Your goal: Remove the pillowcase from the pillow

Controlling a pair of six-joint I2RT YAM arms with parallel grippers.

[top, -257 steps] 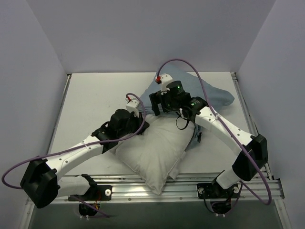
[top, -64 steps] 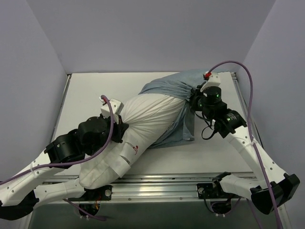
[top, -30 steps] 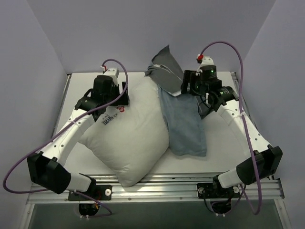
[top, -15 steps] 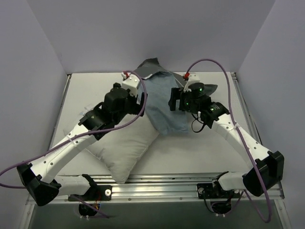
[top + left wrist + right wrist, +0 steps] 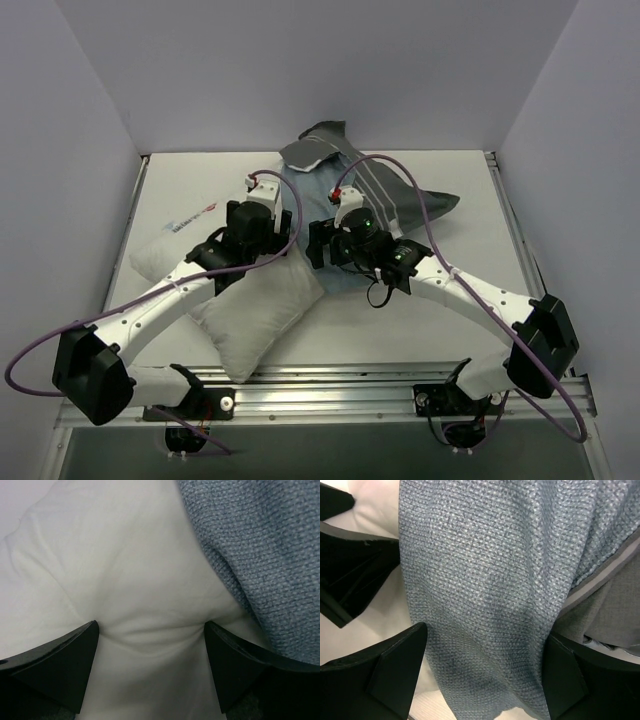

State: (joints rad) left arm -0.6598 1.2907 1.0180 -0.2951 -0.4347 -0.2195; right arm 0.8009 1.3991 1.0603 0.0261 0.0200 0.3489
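The white pillow lies at the lower left of the overhead view, and the pillowcase is heaped at the upper centre, its grey striped side showing at the far end and its blue side nearer. The two overlap only where the arms meet in the middle of the table. Whether a corner of the pillow is still inside the sleeve cannot be told. The left gripper has its fingers wide apart and pressed into the pillow, which puckers between them, with blue cloth at the upper right of its view. The right gripper also stands apart, set over a fold of blue cloth with nothing pinched. The pillowcase looks thin, light and limp, so it should bunch and slide easily. A pinch on a single layer near its free edge seems best. The pillow is plump and yielding, better pinned down than lifted.
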